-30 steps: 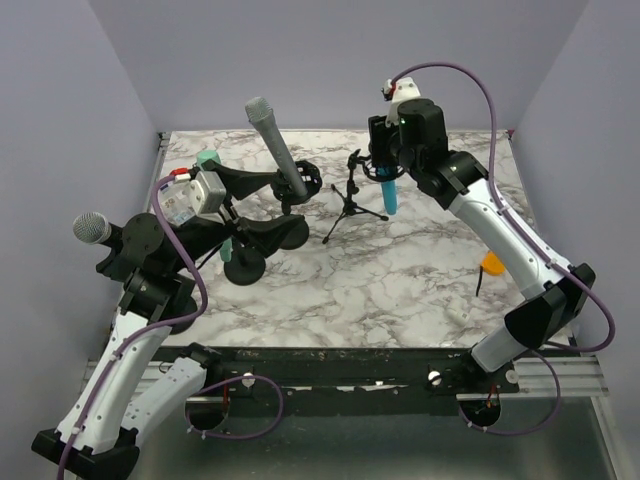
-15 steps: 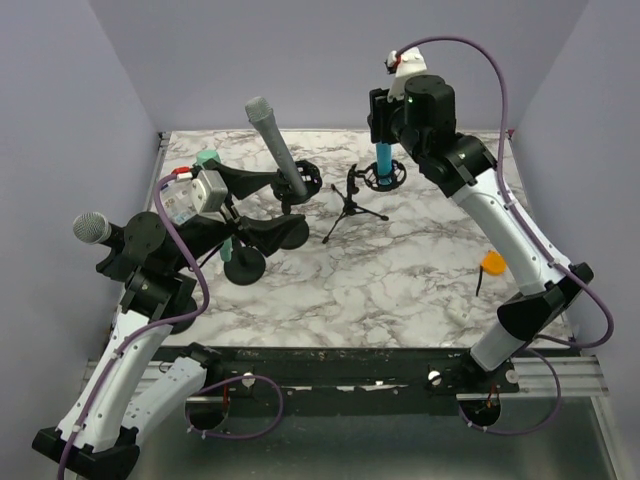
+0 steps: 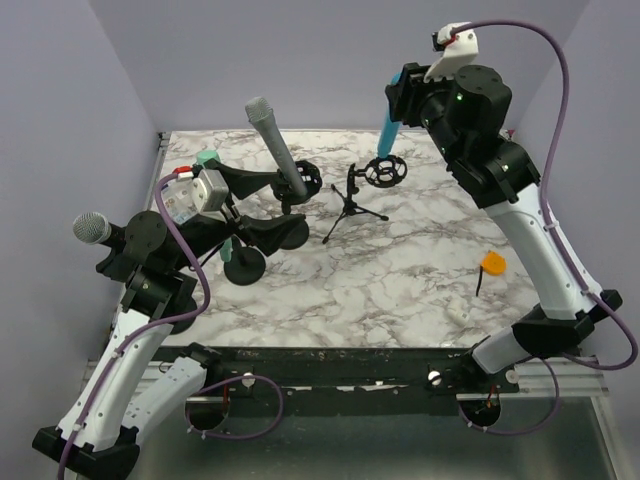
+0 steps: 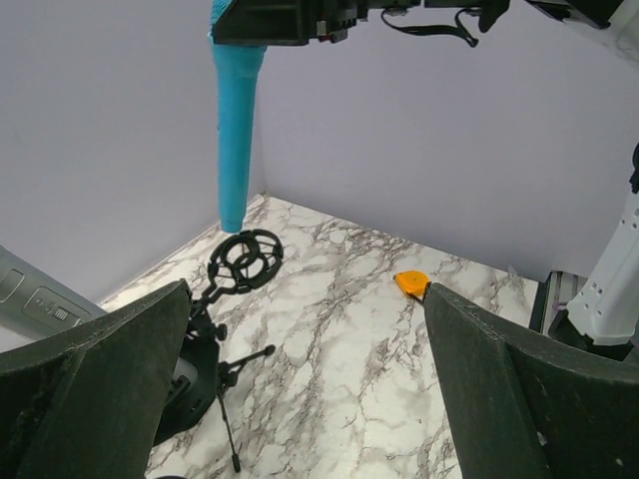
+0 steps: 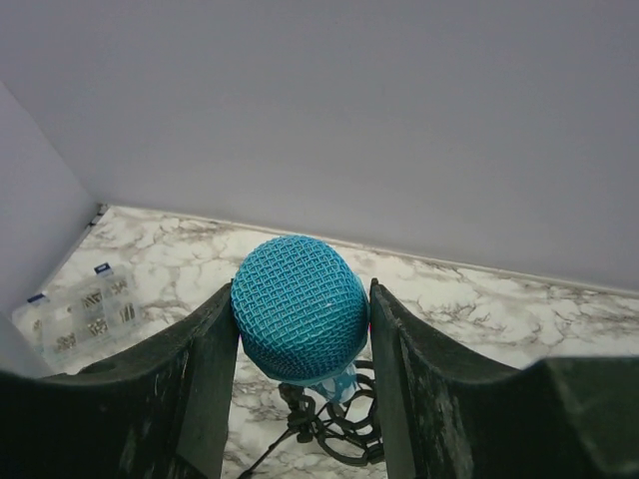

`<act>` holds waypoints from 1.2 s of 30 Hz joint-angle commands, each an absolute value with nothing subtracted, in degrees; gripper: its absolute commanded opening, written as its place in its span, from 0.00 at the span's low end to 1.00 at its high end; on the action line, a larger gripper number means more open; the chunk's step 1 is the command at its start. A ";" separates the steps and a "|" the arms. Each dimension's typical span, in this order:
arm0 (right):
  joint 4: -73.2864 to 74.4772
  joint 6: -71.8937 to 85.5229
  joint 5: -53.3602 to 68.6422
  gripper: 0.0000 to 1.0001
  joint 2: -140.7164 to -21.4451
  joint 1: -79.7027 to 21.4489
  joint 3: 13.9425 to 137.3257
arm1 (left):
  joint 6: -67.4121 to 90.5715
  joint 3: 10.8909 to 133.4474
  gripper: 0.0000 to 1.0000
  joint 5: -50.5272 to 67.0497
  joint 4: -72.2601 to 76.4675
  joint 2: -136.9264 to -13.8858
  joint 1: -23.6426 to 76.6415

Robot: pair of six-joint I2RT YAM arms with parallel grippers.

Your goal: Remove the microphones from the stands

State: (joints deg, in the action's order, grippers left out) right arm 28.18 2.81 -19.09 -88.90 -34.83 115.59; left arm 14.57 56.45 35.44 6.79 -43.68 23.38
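Observation:
My right gripper is shut on the mesh head of the blue microphone and holds it upright, high above the table. Its lower tip hangs just above the black ring mount of the small tripod stand. In the right wrist view the blue head sits between my fingers, with the ring mount below. The left wrist view shows the blue microphone over the ring. My left gripper is open and empty, left of the stand.
A grey microphone leans in another black stand at the left, and a second grey-headed one sits by my left arm. An orange object lies at the right. A clear parts box stands at the back left.
My right arm has risen and drawn the blue microphone up out of the ring mount. The left arm has not moved.

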 commanded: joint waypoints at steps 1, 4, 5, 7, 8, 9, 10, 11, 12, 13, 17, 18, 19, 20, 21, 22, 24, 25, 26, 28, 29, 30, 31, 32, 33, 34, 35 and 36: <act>21.80 3.75 -24.29 0.06 -83.88 -35.15 111.98 | 14.59 56.07 0.99 36.84 8.17 -43.68 23.55; 16.99 2.60 -33.52 0.01 -81.20 -35.15 107.18 | 14.68 56.01 0.99 36.95 8.17 -43.68 23.55; 15.02 1.47 -36.79 0.01 -80.39 -35.16 105.08 | 14.68 56.03 0.99 36.91 8.22 -43.68 23.53; 9.70 -2.47 -44.95 0.01 -78.82 -35.14 100.77 | 14.77 56.07 0.99 36.94 8.17 -43.59 23.56; 6.61 -4.37 -50.48 0.01 -78.42 -35.16 99.05 | 14.77 56.03 0.99 36.92 8.17 -43.58 23.55; 4.01 -7.28 -54.63 0.01 -78.46 -35.16 97.32 | 14.77 56.07 0.99 36.96 8.24 -43.51 23.55; 0.83 -10.62 -59.36 0.01 -78.86 -35.16 96.10 | 14.81 56.07 0.99 36.93 8.26 -43.42 23.58; -4.04 -15.09 -63.04 0.01 -79.52 -34.94 94.77 | 14.85 56.07 0.99 36.96 8.26 -43.43 23.56; -6.91 -19.83 -66.30 0.01 -80.42 -34.54 93.88 | 14.92 56.07 0.99 37.02 8.26 -43.44 23.55; -9.08 -22.66 -68.27 0.01 -81.57 -33.60 93.18 | 14.94 56.03 0.99 37.07 8.27 -43.42 23.51; -6.63 -25.21 -72.44 0.01 -86.10 -28.38 92.66 | 15.29 56.10 0.99 37.20 8.43 -43.46 23.55; -5.43 -24.43 -72.51 0.01 -86.99 -26.97 92.34 | 15.46 56.08 0.99 37.24 8.59 -43.50 23.55; -3.33 -23.10 -72.49 0.01 -88.06 -25.78 92.32 | 15.59 56.07 0.99 37.29 8.68 -43.54 23.55; -0.41 -20.43 -71.98 0.01 -89.12 -24.29 92.64 | 15.68 56.02 0.99 37.37 8.70 -43.60 23.55; 4.81 -17.21 -70.50 0.01 -90.20 -22.93 93.35 | 15.86 56.00 0.99 37.47 8.83 -43.60 23.55; 9.15 -12.31 -68.76 0.01 -91.43 -21.15 94.72 | 15.98 55.99 0.99 37.45 8.87 -43.59 23.55; 19.60 -4.75 -63.95 0.01 -95.17 -17.58 97.58 | 16.21 55.98 0.99 37.61 9.05 -43.73 23.55; 22.74 -1.94 -61.07 0.01 -96.83 -15.81 98.96 | 16.32 55.98 0.99 37.62 9.15 -43.66 23.55; 25.75 -0.33 -58.82 0.01 -98.97 -14.46 100.13 | 16.35 55.99 0.99 37.73 9.14 -43.59 23.55; 29.95 3.44 -54.97 0.01 -103.28 -12.01 102.72 | 16.42 55.91 0.99 37.69 9.23 -43.30 23.55; 31.45 4.74 -53.19 0.01 -105.78 -10.79 104.48 | 16.44 55.85 0.99 37.75 9.31 -43.33 23.55; 33.34 6.01 -51.72 0.01 -108.19 -9.92 106.14 | 16.44 55.88 0.99 37.80 9.32 -43.26 23.55; 34.60 7.00 -50.26 0.01 -111.06 -8.93 108.22 | 16.50 55.85 0.99 37.79 9.32 -43.23 23.55; 35.17 7.55 -49.28 0.01 -113.63 -8.40 110.30 | 16.52 55.88 0.99 37.88 9.42 -43.25 23.55; 35.70 7.70 -48.44 0.01 -117.17 -7.82 112.35 | 16.61 55.81 0.99 37.99 9.58 -43.24 23.55; 36.98 7.96 -47.69 0.01 -120.10 -7.35 116.11 | 16.70 55.73 0.99 37.98 9.75 -43.19 23.55; 38.66 8.31 -47.90 0.01 -123.86 -7.01 119.08 | 16.68 55.72 0.99 37.99 9.72 -43.25 23.55; 39.77 8.54 -47.89 0.01 -126.82 -6.63 123.06 | 16.70 55.72 0.99 37.96 9.76 -43.37 23.51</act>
State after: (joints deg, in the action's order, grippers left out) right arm 31.44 4.08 -52.62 -117.27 -7.60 112.40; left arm 16.16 56.42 36.10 7.75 -43.66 23.38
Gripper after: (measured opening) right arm 0.516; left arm 0.983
